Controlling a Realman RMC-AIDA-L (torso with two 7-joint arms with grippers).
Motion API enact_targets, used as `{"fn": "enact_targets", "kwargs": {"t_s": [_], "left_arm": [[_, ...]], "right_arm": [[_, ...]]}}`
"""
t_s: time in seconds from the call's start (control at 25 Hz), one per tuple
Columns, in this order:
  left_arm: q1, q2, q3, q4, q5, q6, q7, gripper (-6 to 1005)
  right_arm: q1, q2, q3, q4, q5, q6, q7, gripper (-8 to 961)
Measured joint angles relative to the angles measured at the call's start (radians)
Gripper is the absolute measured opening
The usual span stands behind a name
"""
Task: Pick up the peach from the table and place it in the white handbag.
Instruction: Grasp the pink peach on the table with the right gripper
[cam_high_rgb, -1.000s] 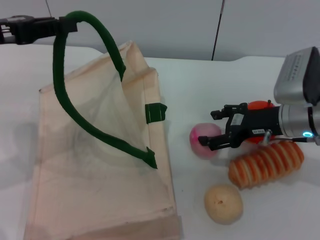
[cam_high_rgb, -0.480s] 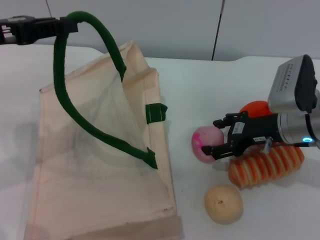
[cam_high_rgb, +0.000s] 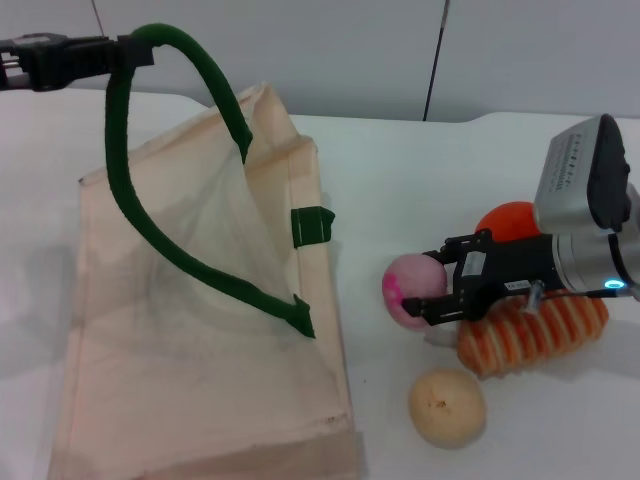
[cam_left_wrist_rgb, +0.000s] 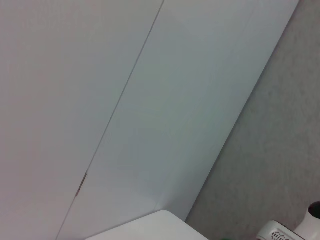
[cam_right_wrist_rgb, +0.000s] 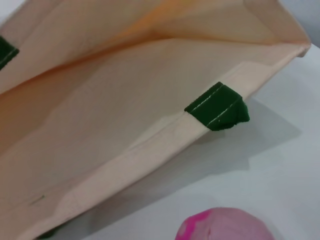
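Note:
The peach (cam_high_rgb: 412, 285), pale pink with a magenta blush, lies on the white table right of the white handbag (cam_high_rgb: 200, 360). My right gripper (cam_high_rgb: 433, 280) is open, with one finger on each side of the peach at table height. The peach's top shows in the right wrist view (cam_right_wrist_rgb: 225, 226), with the handbag's open mouth (cam_right_wrist_rgb: 100, 115) beyond it. My left gripper (cam_high_rgb: 125, 50) at the far left is shut on the bag's dark green handle (cam_high_rgb: 215, 80) and holds it up, so the mouth gapes.
A bright orange fruit (cam_high_rgb: 510, 220) sits behind my right gripper. An orange-and-white ridged item (cam_high_rgb: 535, 330) lies under the arm. A beige round fruit (cam_high_rgb: 447, 406) lies in front of the peach. The left wrist view shows mostly wall.
My right gripper has lowered and closed in around the peach, its wrist tilting up. The peach shifted slightly. The left gripper and the handle have not moved.

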Motion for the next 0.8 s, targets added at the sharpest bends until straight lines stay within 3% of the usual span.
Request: {"fn": "enact_targets", "kwargs": {"t_s": [0.36, 0.8], "left_arm": [[0.002, 0.001, 0.000, 0.000, 0.000, 0.000, 0.003, 143], [0.000, 0.003, 0.000, 0.000, -0.010, 0.002, 0.005, 143]], "right_arm": [[-0.004, 0.000, 0.025, -0.006, 0.023, -0.003, -0.001, 723], [-0.094, -0.005, 0.052, -0.086, 0.313, 0.025, -0.053, 636]]}}
